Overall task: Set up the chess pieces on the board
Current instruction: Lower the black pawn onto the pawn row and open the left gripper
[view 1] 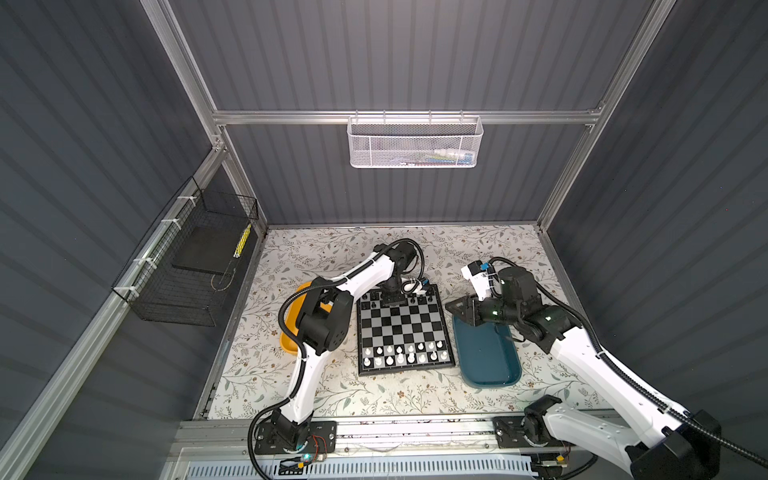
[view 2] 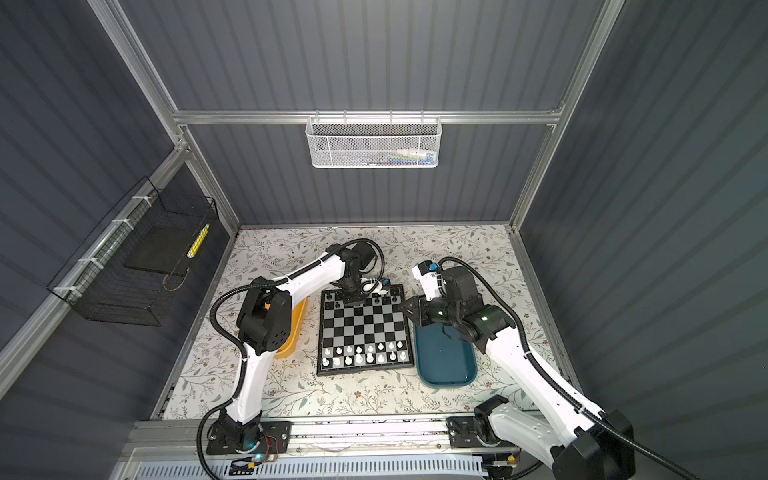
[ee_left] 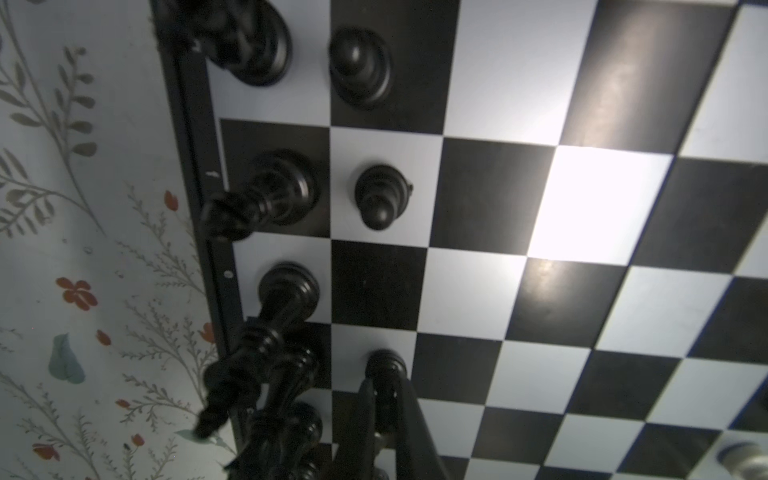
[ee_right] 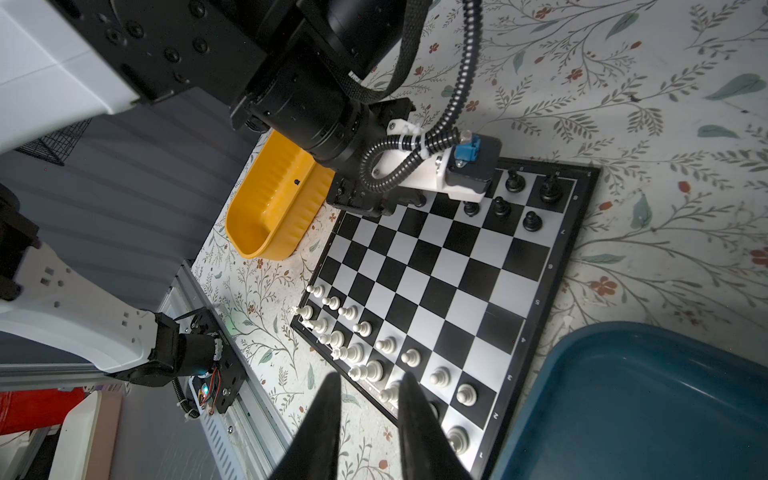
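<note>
While the left pincer (ee_left: 384, 380) clamps a black pawn (ee_left: 385, 361) on the board (ee_left: 473, 286) — taller black pieces (ee_left: 286, 299) just beside — the right pincer (ee_right: 370, 377) hangs parted, empty.

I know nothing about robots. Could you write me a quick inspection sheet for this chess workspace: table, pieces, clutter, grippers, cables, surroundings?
Surface: floral table cover, flat, no spills seen.
Job's things: board in the middle; white pieces stand in its two near rows; black pieces stand on part of the two far rows.
Clutter: yellow tray left of the board, teal tray right of it; nothing seen in the teal one.
Grippers: left gripper shut on a black pawn standing on the board; right gripper open and empty, hovering beside the board near the teal tray.
Cables: black ribbed hoses run along both arms; thin loose wires at the left arm's base.
Surroundings: grey panel walls; white mesh basket on the back rail; black wire basket on the left wall.
</note>
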Robot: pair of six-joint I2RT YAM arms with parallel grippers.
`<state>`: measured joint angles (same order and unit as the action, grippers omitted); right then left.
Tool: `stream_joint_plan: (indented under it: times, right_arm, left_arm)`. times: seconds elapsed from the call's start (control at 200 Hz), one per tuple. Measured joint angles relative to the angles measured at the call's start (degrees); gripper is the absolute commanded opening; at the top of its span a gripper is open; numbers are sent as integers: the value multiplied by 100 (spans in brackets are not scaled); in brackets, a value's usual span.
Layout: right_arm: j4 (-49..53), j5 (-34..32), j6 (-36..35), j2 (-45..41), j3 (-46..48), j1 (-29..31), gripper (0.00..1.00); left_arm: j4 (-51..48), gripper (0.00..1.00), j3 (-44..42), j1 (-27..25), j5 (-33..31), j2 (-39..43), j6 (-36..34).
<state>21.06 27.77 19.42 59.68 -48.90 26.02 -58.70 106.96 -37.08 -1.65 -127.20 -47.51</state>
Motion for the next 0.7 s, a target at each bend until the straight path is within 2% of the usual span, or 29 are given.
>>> stream_joint_plan:
  times: [0.335,0.695]
  right_arm:
    - [-2,0,-11,52,0,0,27]
    - [-2,0,-15,70,0,0,27]
  left_arm:
    - [2,27,2,0,-2,-2,17]
    - [-2,31,37,0,-4,-2,17]
